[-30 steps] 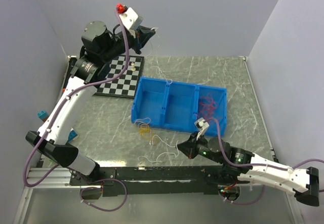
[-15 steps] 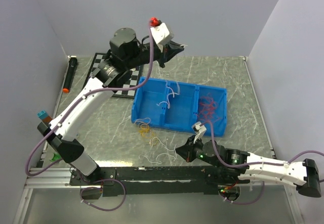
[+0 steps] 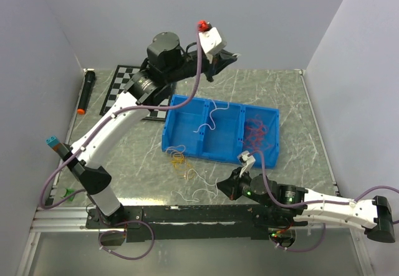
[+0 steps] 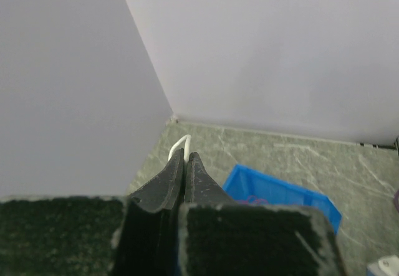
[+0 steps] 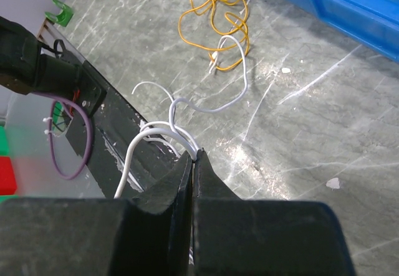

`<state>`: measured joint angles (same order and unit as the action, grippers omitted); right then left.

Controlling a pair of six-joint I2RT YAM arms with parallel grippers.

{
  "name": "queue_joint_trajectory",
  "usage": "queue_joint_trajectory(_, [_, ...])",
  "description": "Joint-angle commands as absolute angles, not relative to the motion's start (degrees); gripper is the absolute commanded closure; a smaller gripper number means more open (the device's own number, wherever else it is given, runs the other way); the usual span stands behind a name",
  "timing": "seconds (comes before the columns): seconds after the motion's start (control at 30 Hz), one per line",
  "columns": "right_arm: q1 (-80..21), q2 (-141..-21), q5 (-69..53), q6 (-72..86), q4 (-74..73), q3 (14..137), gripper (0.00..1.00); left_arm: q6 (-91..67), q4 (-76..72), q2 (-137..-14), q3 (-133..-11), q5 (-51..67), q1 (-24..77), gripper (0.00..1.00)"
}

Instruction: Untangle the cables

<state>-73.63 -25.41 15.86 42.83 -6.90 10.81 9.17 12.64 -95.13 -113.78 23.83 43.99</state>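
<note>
My left gripper (image 3: pixel 233 56) is raised high above the blue bin (image 3: pixel 187 126) and shut on a white cable (image 4: pixel 181 144); the cable hangs down into the bin's middle compartment (image 3: pixel 211 117). My right gripper (image 3: pixel 221 185) is low at the table's front edge and shut on another white cable (image 5: pixel 187 142), which loops over the marble top (image 3: pixel 198 192). A yellow cable (image 3: pixel 179 159) lies in a small tangle in front of the bin; it also shows in the right wrist view (image 5: pixel 215 8). A red cable (image 3: pixel 259 129) lies bunched in the bin's right compartment.
A chessboard (image 3: pixel 128 83) lies at the back left, partly under the left arm. A black marker with an orange tip (image 3: pixel 85 91) lies at the far left edge. A teal block (image 3: pixel 53 142) and a green piece (image 3: pixel 70 194) sit at the left. Walls enclose the table.
My left arm has swung right from above the chessboard to above the bin, carrying a white cable that now dangles into the middle compartment. My right gripper has stayed at the front edge.
</note>
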Motion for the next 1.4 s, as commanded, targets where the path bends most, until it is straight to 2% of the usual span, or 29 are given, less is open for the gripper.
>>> queue_joint_trajectory(0.0, [-74.09,-25.57,16.96,43.42,-4.75,10.72,1.00,11.87,11.07,-97.90,-123.29,21.80,47.02,0.99])
queue_joint_trajectory(0.07, [-74.09,-26.10,16.96,43.33,-4.40,10.81,1.00,11.60,11.34,-98.70,-125.24,21.71,47.72,0.99])
queue_joint_trajectory(0.2, [-74.18,-26.10,16.70,43.51,-4.31,10.55,1.00,12.30,7.30,-96.07,-117.97,20.31,48.16,0.99])
queue_joint_trajectory(0.37, [-74.18,-24.44,17.05,43.68,-4.92,10.02,1.00,12.66,8.70,-96.42,-115.93,18.46,48.25,0.99])
queue_joint_trajectory(0.63, [-74.27,-23.47,17.40,44.30,-5.01,9.40,1.00,14.33,5.37,-95.28,-103.46,8.62,47.81,0.99])
queue_joint_trajectory(0.97, [-74.18,-24.26,17.67,43.95,-5.01,9.40,1.00,12.74,3.16,-94.92,-110.47,7.91,47.37,0.99])
queue_joint_trajectory(1.37, [-74.18,-25.48,17.40,44.03,-3.96,9.32,1.00,11.34,0.88,-92.29,-109.24,4.92,47.11,0.99])
